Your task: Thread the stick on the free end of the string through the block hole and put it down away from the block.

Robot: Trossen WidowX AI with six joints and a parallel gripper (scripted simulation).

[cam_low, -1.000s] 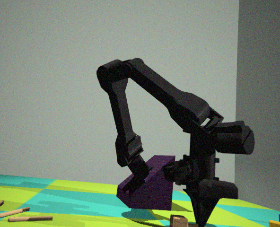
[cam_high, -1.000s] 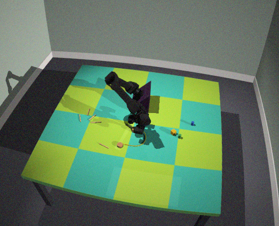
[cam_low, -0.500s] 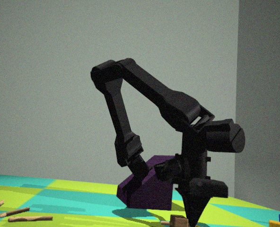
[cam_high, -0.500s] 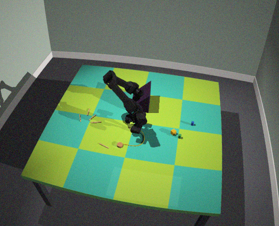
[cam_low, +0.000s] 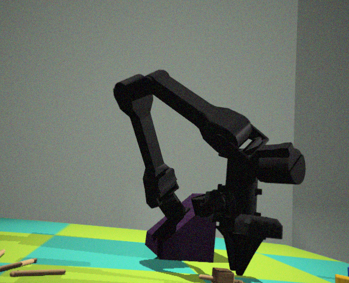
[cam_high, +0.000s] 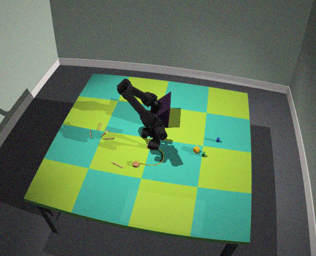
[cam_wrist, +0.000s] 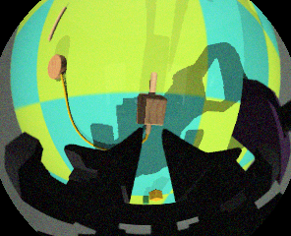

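From above, the arm (cam_high: pixel 136 103) (cam_low: pixel 180 100) hides the wooden block (cam_low: pixel 223 275) (cam_wrist: pixel 151 109) entirely. In the exterior view the picture's lower edge crops that block and a yellow cube (cam_low: pixel 343 278) (only its upper part shows). The block's hole is indiscernible.
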